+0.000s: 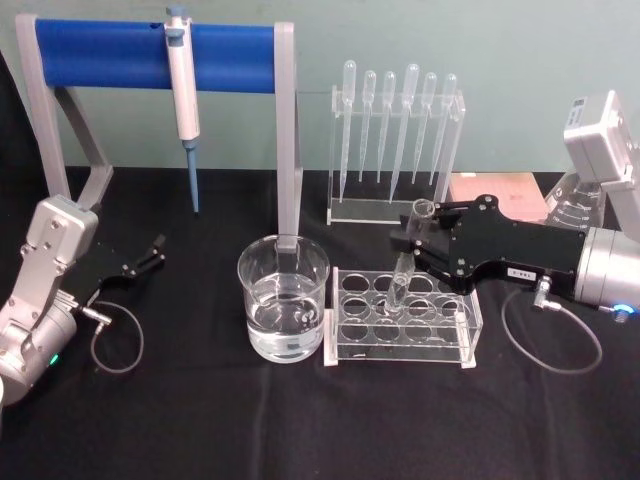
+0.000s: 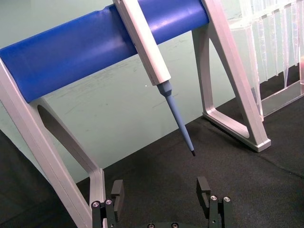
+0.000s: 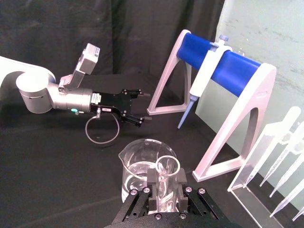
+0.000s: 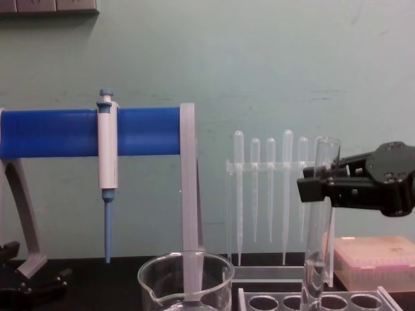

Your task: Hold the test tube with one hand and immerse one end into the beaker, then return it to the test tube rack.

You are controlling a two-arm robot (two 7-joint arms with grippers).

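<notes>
Chest view, right end effector (image 4: 310, 183) clamped on test tube (image 4: 320, 220), head view adds left end effector (image 1: 150, 252) spread, empty

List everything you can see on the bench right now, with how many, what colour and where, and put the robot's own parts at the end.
test tube: one, clear, held in the right gripper, lower end above the tube rack
beaker: one, clear, holding clear liquid, left of the tube rack
tube rack: one, clear, centre of the table
pipette: one, white and blue, hanging on the stand
stand: one, blue bar on grey legs, back left
plastic pipettes: six, clear, in a clear holder at the back
box: one, pinkish, back right
table: black cover
left gripper: black, open, left side, holding nothing
right gripper: black, shut on the test tube near its top
</notes>
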